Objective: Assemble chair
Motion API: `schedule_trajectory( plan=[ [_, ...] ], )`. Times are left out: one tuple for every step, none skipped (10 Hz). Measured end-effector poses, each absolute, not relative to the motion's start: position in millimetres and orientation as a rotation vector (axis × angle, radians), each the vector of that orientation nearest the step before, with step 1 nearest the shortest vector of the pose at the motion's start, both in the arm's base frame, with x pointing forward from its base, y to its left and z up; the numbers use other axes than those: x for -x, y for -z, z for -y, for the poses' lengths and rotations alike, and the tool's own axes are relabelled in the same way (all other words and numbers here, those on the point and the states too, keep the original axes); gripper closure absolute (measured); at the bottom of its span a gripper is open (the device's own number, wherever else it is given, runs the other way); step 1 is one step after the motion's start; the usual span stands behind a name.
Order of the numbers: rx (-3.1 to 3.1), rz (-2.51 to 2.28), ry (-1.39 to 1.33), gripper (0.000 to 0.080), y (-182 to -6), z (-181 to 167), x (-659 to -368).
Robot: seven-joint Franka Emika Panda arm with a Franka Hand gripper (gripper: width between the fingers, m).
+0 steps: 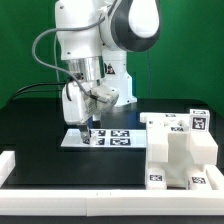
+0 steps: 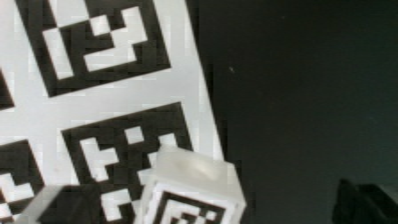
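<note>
My gripper [image 1: 90, 122] hangs low over the marker board [image 1: 98, 136] at the exterior view's left. In the wrist view its two dark fingers [image 2: 75, 206] stand wide apart, so it is open [image 2: 217, 205]. A small white chair part with a black tag [image 2: 189, 192] sits between them, close to one finger and well clear of the other. I cannot tell whether that finger touches it. The other white chair parts [image 1: 178, 148], blocky and tagged, stand grouped at the exterior view's right.
The marker board's tags [image 2: 107, 60] fill much of the wrist view, with black table [image 2: 302, 90] beside it. A low white wall [image 1: 90, 196] runs along the table's front and left edges.
</note>
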State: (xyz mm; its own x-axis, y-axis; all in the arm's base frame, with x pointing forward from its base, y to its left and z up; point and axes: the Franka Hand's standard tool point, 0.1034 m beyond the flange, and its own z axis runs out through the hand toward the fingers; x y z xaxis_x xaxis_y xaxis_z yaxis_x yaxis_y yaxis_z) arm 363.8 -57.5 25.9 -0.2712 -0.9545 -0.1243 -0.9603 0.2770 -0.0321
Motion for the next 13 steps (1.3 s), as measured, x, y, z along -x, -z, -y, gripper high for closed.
schedule_trajectory(
  plan=[
    [1.821, -2.418, -0.055, 0.015, -26.7, 61, -364],
    [1.822, -2.419, -0.055, 0.015, -26.5, 61, -363],
    [1.822, -2.419, -0.055, 0.015, -26.5, 61, -363],
    [1.822, -2.419, -0.055, 0.015, -26.5, 61, -363],
    [1.821, -2.42, -0.055, 0.015, -26.5, 61, -363],
    [1.802, -2.429, -0.052, 0.015, -27.3, 63, -363],
    [1.708, -2.463, -0.034, 0.015, -33.7, 65, -365],
    [1.681, -2.473, -0.004, 0.015, -39.3, 65, -366],
    [1.664, -2.484, 0.035, 0.015, -44.0, 63, -368],
    [1.662, -2.493, 0.064, 0.015, -45.3, 62, -370],
    [1.67, -2.492, 0.083, 0.015, -45.8, 61, -371],
    [1.682, -2.486, 0.078, 0.015, -45.3, 61, -371],
    [1.729, -2.451, 0.023, 0.015, -41.1, 65, -369]
  ],
)
